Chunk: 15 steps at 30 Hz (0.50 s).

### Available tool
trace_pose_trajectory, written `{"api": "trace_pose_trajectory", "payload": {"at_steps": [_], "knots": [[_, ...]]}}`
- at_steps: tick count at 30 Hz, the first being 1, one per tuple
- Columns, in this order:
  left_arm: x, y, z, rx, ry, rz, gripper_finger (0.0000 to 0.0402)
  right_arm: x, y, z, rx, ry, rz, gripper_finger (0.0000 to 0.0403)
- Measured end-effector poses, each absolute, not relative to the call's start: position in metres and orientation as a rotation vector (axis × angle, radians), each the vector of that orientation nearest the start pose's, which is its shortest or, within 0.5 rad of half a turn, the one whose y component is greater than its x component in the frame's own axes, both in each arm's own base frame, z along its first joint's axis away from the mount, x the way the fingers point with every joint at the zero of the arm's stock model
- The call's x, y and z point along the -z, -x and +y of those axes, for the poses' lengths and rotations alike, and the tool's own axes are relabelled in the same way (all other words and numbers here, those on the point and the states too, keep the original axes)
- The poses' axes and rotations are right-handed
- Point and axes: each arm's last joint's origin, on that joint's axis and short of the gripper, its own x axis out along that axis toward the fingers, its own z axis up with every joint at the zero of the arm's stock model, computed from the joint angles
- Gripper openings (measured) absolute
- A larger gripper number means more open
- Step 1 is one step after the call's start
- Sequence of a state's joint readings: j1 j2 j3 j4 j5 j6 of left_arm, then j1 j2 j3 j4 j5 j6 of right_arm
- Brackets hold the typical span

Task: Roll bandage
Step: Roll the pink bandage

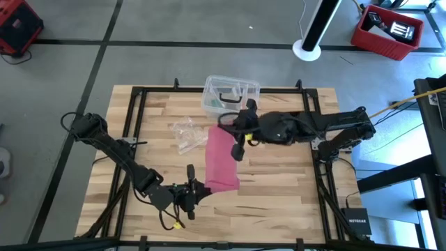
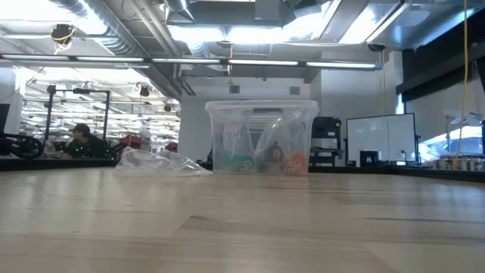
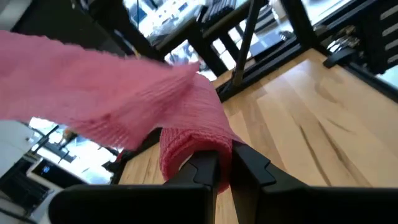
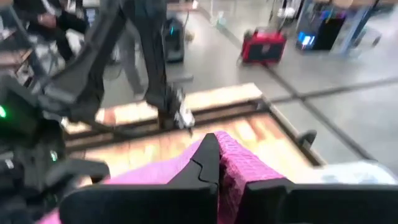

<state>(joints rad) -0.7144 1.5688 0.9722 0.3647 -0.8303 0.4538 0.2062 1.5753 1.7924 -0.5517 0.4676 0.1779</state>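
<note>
Left gripper [image 1: 197, 189] sits near the front edge, a bit left of centre, fingers pressed together on the near end of the bandage [image 1: 221, 160]. In the left wrist view that end is already wound into a small roll [image 3: 196, 146] pinched between the fingers.

Bandage runs from there toward the back edge, long axis roughly front-to-back, mid-table, as a broad flat pink band.

Right gripper [image 1: 240, 143] is at the far end of the band, right of centre, clamped on that end; the right wrist view shows the cloth [image 4: 245, 165] nipped between closed fingers.

So the strip is strung between the two grippers; the low view shows none of it, so it looks lifted off the table, not certain. Roll is at the left gripper, free length lies away from it toward the back. My read: left winds, right feeds and keeps tension.

Wrapper [image 1: 188, 134] and box [image 1: 230, 94] sit beyond, toward the back edge.
</note>
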Motion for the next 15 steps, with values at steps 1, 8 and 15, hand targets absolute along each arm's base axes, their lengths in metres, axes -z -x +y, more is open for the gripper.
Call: {"api": "trace_pose_trajectory", "payload": {"at_steps": [1, 8, 15], "knots": [[-0.26, -0.271, -0.208, -0.072, -0.614, 0.183, 0.0017, -0.446, -0.332, 0.053, 0.271, -0.074, 0.319, 0.0002], [-0.262, -0.27, -0.211, -0.06, -0.583, 0.16, 0.0017, -0.42, -0.339, 0.035, 0.259, -0.1, 0.524, 0.0071], [-0.261, -0.266, -0.217, -0.019, -0.432, 0.154, 0.0017, -0.376, -0.363, 0.026, 0.163, -0.083, 0.773, 0.0204]]}}
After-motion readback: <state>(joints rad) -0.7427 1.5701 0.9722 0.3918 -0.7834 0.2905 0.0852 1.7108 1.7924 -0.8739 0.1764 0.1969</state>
